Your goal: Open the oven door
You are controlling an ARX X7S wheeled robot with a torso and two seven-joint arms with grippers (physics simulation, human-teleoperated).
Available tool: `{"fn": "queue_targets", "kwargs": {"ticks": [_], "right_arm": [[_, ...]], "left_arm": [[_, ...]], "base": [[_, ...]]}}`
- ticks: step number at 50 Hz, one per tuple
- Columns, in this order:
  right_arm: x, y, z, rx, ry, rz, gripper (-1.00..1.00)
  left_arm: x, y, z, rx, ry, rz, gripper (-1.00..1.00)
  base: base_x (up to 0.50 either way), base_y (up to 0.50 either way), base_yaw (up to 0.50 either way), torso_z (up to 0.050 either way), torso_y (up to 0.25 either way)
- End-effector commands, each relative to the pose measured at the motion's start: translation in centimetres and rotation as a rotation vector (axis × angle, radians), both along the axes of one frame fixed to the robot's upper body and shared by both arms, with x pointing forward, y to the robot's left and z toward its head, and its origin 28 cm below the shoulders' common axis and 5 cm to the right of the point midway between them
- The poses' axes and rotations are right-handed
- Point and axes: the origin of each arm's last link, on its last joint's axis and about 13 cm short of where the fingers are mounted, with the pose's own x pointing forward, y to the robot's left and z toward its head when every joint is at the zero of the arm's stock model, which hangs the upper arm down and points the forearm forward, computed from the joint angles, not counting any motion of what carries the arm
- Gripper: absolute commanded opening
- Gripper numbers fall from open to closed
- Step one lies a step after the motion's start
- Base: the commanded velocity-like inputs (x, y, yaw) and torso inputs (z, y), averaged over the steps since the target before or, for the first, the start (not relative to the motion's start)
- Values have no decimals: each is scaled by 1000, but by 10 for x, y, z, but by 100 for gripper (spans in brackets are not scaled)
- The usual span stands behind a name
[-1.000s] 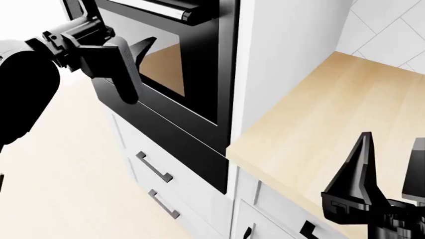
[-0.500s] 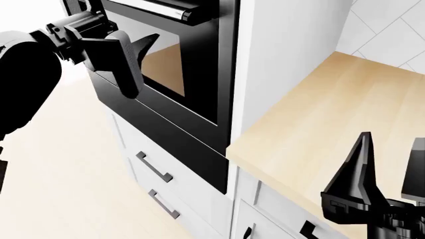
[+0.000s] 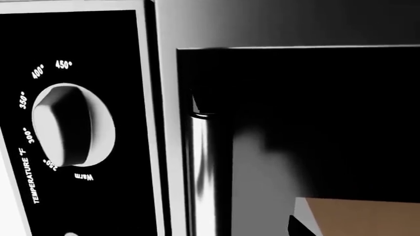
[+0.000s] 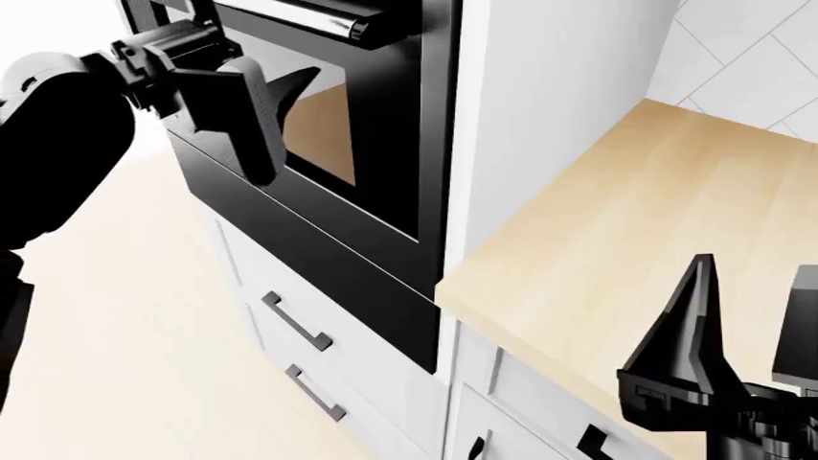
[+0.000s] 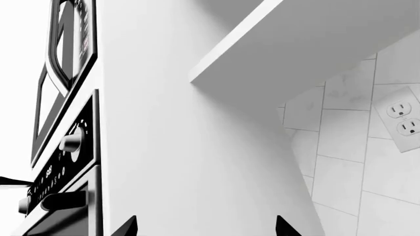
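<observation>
The large glossy black glass-fronted oven door (image 4: 339,144) stands closed at 11 o'clock in the head view, the left pincer (image 4: 275,120) spread open in front of its window, below the silver bar handle (image 4: 320,17). The right pincer (image 4: 748,326), open, hovers at 5 o'clock over the pale wooden countertop (image 4: 614,230). White drawers (image 4: 320,355) sit below.

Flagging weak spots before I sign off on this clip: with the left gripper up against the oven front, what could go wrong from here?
1. The left gripper sits in front of the oven door glass, below the silver handle; closing there would catch nothing.
2. The left wrist view shows the temperature knob close beside the handle's end, so a sideways slip might turn it.
3. The right gripper hangs open over the countertop, offering no support.
</observation>
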Motion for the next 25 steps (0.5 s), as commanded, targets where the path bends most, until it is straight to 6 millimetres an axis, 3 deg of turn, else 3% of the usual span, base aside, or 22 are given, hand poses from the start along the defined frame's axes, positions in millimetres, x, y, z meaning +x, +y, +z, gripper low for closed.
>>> {"fn": "queue_targets", "kwargs": {"ticks": [1, 12, 13, 25], "right_arm": [[0, 0, 0, -1, 0, 0, 100], [0, 0, 0, -1, 1, -1, 100], [0, 0, 0, -1, 1, 0, 100], [0, 0, -1, 1, 1, 0, 100]], "left_arm": [[6, -1, 0, 0, 8, -7, 100], [10, -2, 2, 8, 6, 0, 100], [10, -2, 2, 5, 4, 7, -100], [11, -3, 0, 16, 0, 7, -100]], "base": [[0, 0, 0, 0, 0], [0, 0, 0, 0, 0], [0, 0, 0, 0, 0], [0, 0, 0, 0, 0]]}}
